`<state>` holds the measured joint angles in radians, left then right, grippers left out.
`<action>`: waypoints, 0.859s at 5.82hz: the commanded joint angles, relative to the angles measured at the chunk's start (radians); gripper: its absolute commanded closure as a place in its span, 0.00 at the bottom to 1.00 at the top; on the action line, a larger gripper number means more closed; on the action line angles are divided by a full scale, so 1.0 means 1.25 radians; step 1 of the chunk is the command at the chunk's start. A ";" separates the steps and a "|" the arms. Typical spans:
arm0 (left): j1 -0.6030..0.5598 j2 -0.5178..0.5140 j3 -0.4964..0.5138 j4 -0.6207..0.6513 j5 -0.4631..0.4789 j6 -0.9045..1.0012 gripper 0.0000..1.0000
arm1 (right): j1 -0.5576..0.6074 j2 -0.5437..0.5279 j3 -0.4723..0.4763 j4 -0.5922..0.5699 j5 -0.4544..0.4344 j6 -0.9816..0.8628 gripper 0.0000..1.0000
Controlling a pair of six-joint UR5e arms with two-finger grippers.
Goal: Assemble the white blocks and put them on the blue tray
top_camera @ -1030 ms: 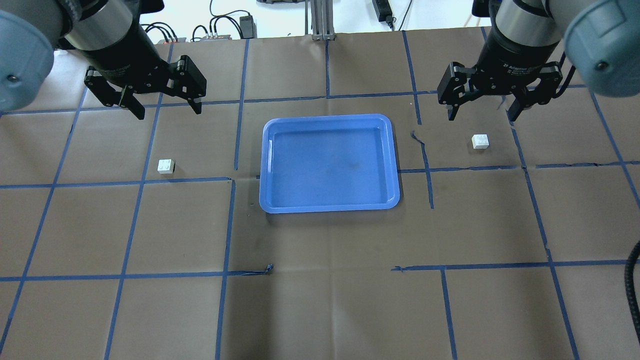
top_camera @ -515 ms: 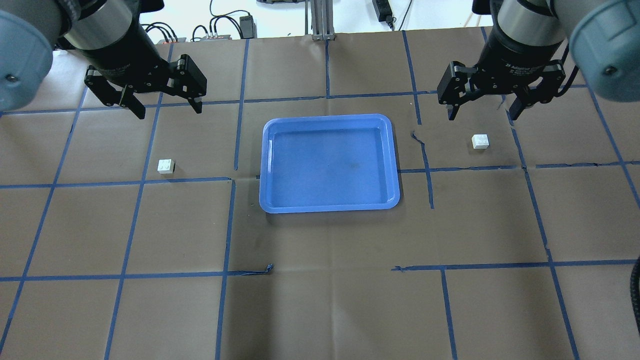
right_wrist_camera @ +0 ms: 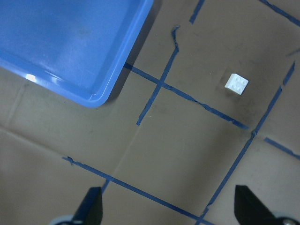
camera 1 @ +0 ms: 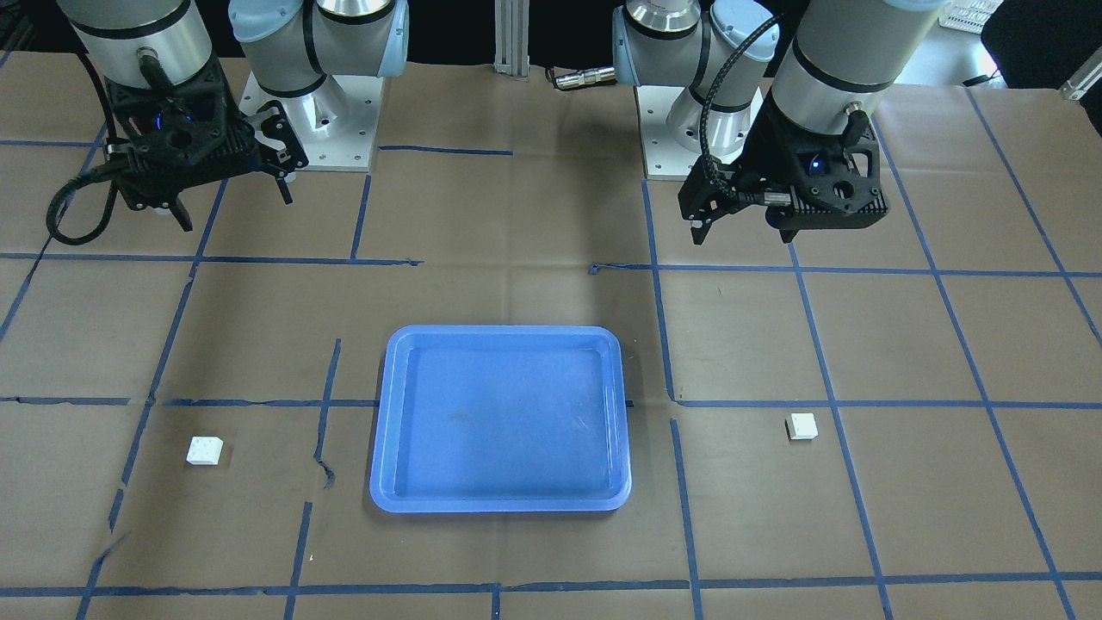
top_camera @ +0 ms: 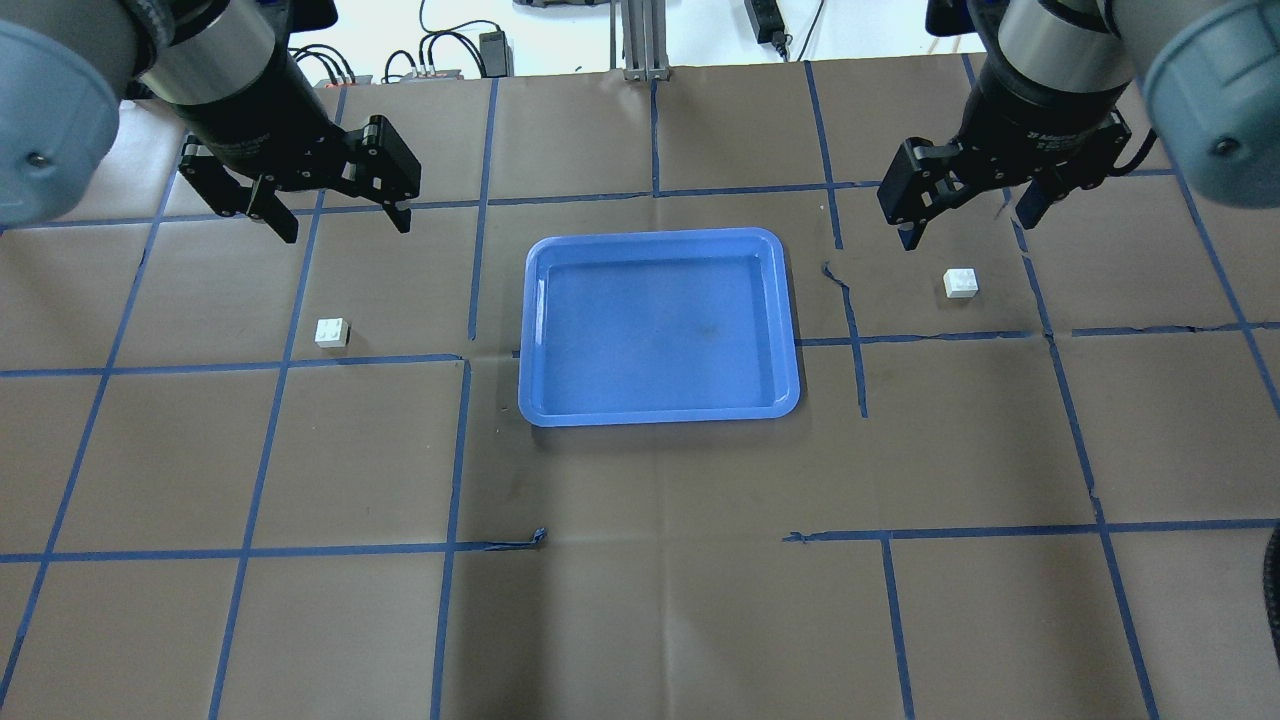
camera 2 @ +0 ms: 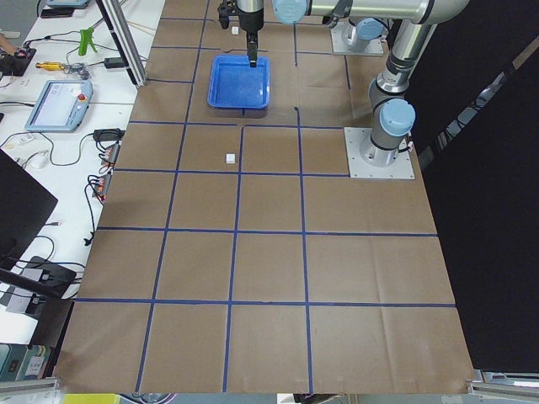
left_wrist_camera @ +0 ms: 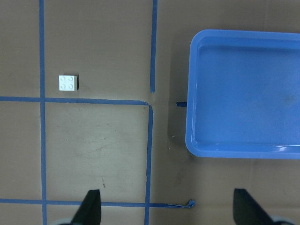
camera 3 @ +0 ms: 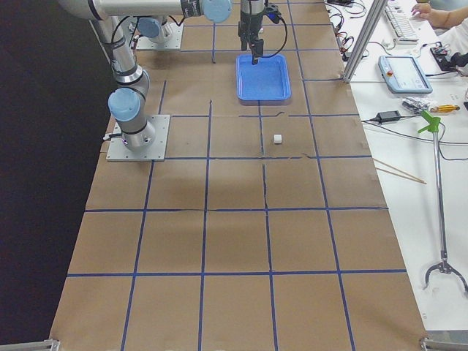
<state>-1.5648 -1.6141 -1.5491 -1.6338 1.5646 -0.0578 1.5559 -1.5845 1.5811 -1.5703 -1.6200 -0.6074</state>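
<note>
The empty blue tray [top_camera: 660, 330] lies mid-table. One white block [top_camera: 331, 332] sits left of it, studs up, also in the left wrist view [left_wrist_camera: 68, 83]. The other white block [top_camera: 961, 283] sits right of the tray, also in the right wrist view [right_wrist_camera: 236, 84]. My left gripper [top_camera: 342, 228] is open and empty, raised above the table behind the left block. My right gripper [top_camera: 968, 225] is open and empty, raised just behind the right block. In the front-facing view the tray [camera 1: 499, 422] lies between the blocks [camera 1: 802, 426] [camera 1: 205, 450].
Brown paper with a blue tape grid covers the table [top_camera: 640, 560]. Cables and power supplies [top_camera: 440, 55] lie beyond the far edge. The arm bases [camera 1: 310, 112] stand on the robot's side of the table.
The right gripper has turned a little about its wrist. The left gripper has shifted slightly down. Both stay open; the blocks and tray have not moved.
</note>
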 commanded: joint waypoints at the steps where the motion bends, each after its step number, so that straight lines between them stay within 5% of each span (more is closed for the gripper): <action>1: 0.011 -0.063 -0.048 -0.167 0.005 -0.003 0.00 | -0.041 0.032 0.005 -0.003 0.003 -0.405 0.00; 3: 0.009 -0.188 -0.148 -0.168 -0.011 -0.020 0.00 | -0.153 0.051 0.004 -0.004 0.016 -0.724 0.00; 5: 0.009 -0.250 -0.166 -0.175 -0.016 -0.103 0.00 | -0.256 0.109 -0.005 -0.039 0.065 -0.979 0.00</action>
<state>-1.5537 -1.8894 -1.7463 -1.8511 1.5463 -0.1433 1.2973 -1.4823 1.5785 -1.5916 -1.5784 -1.6746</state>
